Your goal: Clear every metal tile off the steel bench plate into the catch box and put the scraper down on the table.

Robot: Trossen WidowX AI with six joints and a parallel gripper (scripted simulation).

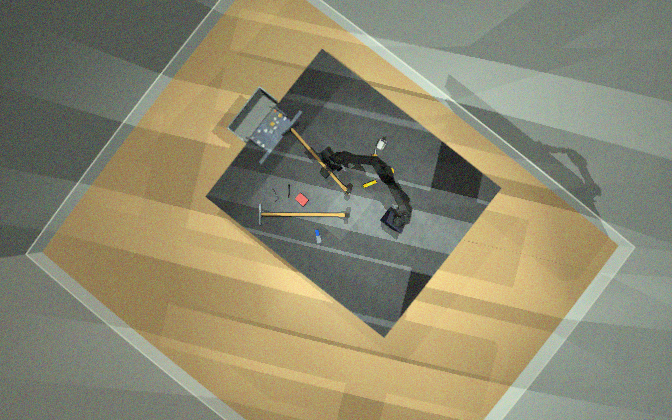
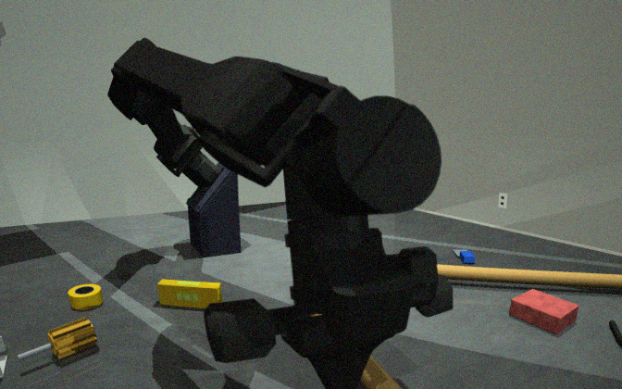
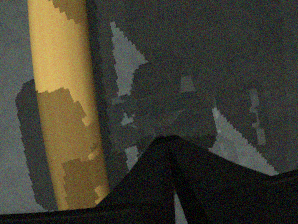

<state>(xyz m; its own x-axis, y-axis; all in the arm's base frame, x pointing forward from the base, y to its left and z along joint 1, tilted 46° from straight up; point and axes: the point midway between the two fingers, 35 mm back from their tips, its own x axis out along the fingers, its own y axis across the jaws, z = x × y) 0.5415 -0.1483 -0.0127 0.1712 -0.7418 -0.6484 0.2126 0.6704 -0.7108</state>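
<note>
Claw (image 1: 325,159) (image 3: 166,145) fully closed, nothing gripped (fingertips meet, lower centre of wrist frame). Wooden handle (image 1: 317,157) (image 3: 65,75) runs down frame left; contact unclear.

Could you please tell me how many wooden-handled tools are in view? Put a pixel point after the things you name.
2: one handle (image 1: 306,214) lies beside the red block (image 1: 301,199) (image 2: 541,308); the other (image 1: 304,143) (image 3: 62,65) slants from the plate.

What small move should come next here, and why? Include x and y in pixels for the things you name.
Probably open the gripper (image 1: 323,165) (image 3: 166,145) and shift it over the long scraper's handle (image 1: 310,150) (image 3: 60,60): its fingers are shut with nothing between them, the handle lies off to one side in the wrist view, and tiles (image 1: 272,124) remain on the bench plate (image 1: 264,148).
</note>
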